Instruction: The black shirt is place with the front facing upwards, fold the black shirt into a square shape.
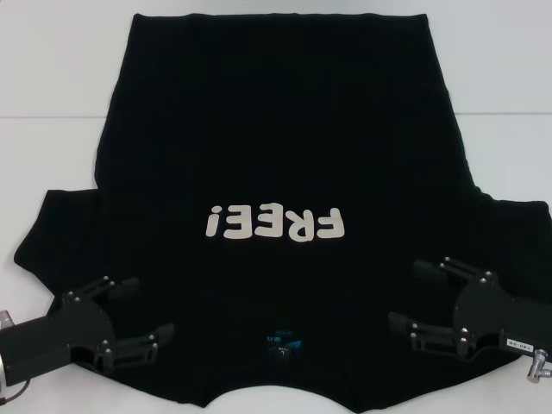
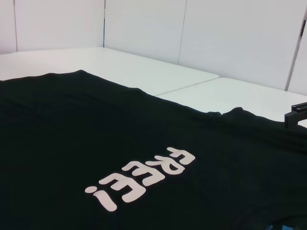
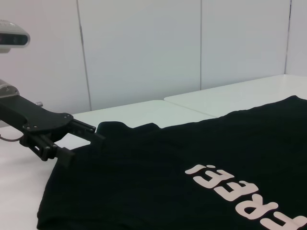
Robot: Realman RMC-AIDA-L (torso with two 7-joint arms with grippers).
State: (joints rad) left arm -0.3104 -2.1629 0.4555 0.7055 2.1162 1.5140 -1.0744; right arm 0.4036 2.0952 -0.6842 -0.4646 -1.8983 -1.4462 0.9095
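A white table [image 1: 509, 103] made of pale panels meeting at a seam carries everything, with plain white wall panels [image 2: 230, 33] closing it in behind; no container appears on it. The black shirt [image 1: 285, 147] lies spread flat and face up over most of the table, its white "FREE!" lettering [image 1: 274, 224] near the middle, its hem toward twelve o'clock and its blue neck label [image 1: 282, 338] at six o'clock. The left gripper [image 1: 145, 306] sits at eight o'clock over the shirt's shoulder with fingers spread wide and holding nothing, and the right gripper [image 1: 414, 296] sits at four o'clock, likewise wide and holding nothing.
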